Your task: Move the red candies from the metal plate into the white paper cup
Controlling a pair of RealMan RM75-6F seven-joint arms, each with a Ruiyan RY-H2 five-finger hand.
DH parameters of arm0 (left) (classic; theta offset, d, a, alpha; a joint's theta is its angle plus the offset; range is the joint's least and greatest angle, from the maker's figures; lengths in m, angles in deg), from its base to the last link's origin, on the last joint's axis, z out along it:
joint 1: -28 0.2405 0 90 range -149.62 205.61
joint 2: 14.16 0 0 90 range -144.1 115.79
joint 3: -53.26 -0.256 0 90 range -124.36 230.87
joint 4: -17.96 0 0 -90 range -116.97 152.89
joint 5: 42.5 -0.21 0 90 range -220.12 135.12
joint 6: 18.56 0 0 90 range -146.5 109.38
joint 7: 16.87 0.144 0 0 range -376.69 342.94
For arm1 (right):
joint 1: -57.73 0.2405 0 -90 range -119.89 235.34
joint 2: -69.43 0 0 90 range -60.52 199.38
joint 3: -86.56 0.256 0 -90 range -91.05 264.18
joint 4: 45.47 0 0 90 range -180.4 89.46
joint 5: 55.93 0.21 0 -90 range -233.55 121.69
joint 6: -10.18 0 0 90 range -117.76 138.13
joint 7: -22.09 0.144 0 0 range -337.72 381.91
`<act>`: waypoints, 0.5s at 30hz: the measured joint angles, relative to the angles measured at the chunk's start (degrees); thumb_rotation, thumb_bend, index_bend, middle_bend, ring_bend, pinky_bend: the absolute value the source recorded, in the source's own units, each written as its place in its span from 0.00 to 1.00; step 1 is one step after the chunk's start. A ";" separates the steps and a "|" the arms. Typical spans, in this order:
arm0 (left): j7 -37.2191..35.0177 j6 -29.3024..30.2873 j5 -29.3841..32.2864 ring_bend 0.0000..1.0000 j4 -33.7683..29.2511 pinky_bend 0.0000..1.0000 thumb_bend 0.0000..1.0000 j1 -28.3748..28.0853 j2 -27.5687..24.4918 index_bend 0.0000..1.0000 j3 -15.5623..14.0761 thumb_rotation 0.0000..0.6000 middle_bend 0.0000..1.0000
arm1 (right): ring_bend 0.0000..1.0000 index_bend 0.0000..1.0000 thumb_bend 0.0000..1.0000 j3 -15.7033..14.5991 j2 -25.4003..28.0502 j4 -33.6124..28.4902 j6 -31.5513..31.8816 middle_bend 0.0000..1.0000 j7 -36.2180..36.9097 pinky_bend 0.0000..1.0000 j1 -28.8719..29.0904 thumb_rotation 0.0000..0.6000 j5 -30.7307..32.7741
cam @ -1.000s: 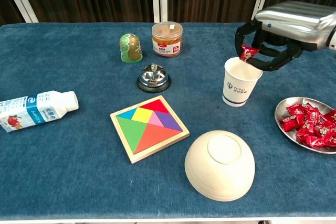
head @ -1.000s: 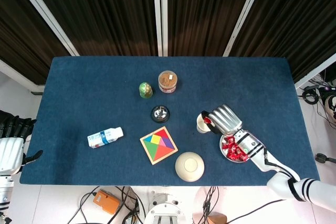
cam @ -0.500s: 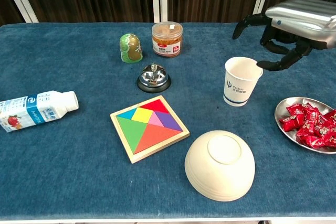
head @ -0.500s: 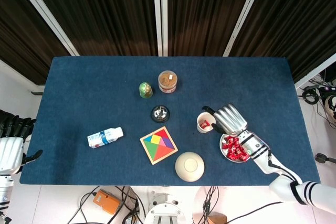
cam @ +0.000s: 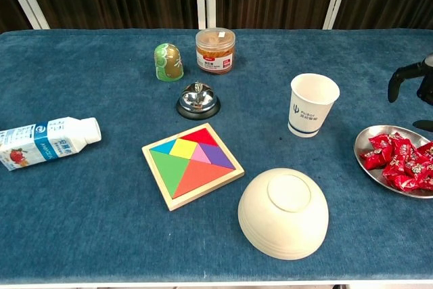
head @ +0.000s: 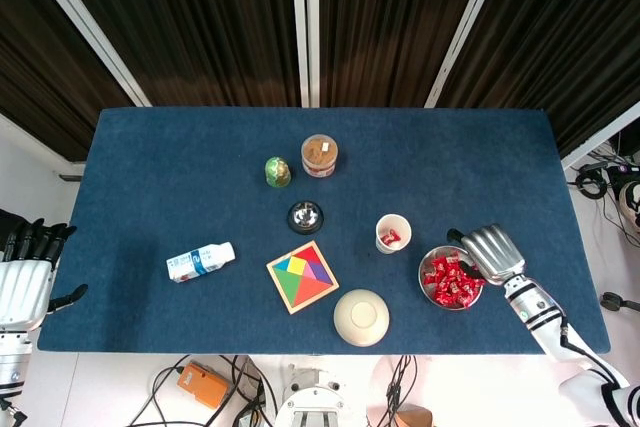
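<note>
Head view: the robot's right hand [head: 490, 250] hangs over the far edge of the metal plate [head: 427, 287], fingers spread and holding nothing, above a heap of red candies [head: 450, 282]. One red candy [head: 390, 237] lies inside the white paper cup [head: 392, 233], which stands upright just beside the plate on the blue cloth-covered counter [head: 180, 177]. The left hand [head: 25, 272] rests off the counter's corner, fingers apart and empty.

Chest view: the candies [cam: 399, 162] show as small crinkled foil-wrapped pieces piled on the shallow, shiny plate [cam: 365, 165]. They look light and slippery, the wrappers likely to crush and slide, so a pinch across the body of a single piece at the top of the heap seems the surest hold. The cup [cam: 312, 105] is thin paper with a printed logo, probably easy to tip if nudged at the rim. Only dark fingertips [cam: 399, 78] of the right hand enter at the frame's edge. Nearby sit an upturned cream bowl [cam: 283, 212], a wooden tangram puzzle [cam: 192, 164] and a chrome service bell [cam: 197, 99].
</note>
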 measured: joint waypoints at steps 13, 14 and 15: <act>-0.09 0.42 0.23 0.05 0.01 0.00 0.00 0.49 -0.07 0.17 -0.11 1.00 0.16 | 1.00 0.48 0.44 -0.42 -3.30 4.03 -4.95 0.92 -0.91 1.00 1.08 1.00 1.97; -0.07 0.39 0.20 0.05 -0.01 0.00 0.00 0.48 -0.08 0.17 -0.12 1.00 0.16 | 1.00 0.48 0.44 -0.45 -3.50 4.28 -5.20 0.92 -0.98 1.00 1.10 1.00 2.09; -0.06 0.36 0.18 0.05 -0.02 0.00 0.00 0.46 -0.10 0.17 -0.12 1.00 0.16 | 1.00 0.49 0.44 -0.46 -3.65 4.50 -5.37 0.92 -1.03 1.00 1.11 1.00 2.20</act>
